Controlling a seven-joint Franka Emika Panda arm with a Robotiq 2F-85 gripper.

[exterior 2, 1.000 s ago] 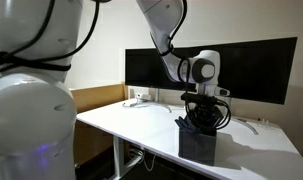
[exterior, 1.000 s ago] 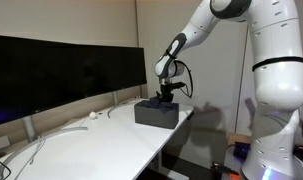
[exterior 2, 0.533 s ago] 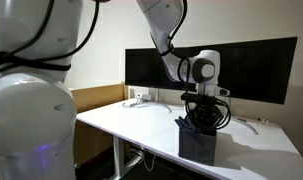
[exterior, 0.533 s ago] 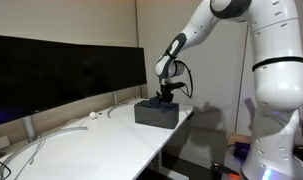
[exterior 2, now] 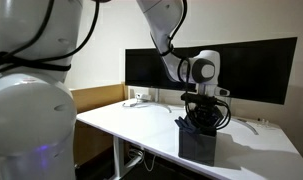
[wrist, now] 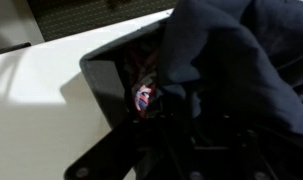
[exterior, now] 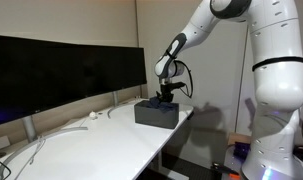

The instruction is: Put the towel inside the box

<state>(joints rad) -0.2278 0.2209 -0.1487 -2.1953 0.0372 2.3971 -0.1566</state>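
A dark box (exterior: pixel 156 114) stands at the end of the white desk, and it shows in both exterior views (exterior 2: pixel 198 143). My gripper (exterior: pixel 166 97) reaches down into the box's open top, also seen in an exterior view (exterior 2: pixel 200 119). In the wrist view the dark towel (wrist: pixel 231 70) fills the right side, bunched over the box's opening (wrist: pixel 141 85). The fingers are lost in the dark cloth, so I cannot tell whether they are open or shut.
A wide black monitor (exterior: pixel 61 75) stands along the back of the white desk (exterior: pixel 91 150). White cables (exterior: pixel 51 133) lie in front of it. The box sits near the desk's end edge. A small colourful item (wrist: pixel 143 99) shows inside the box.
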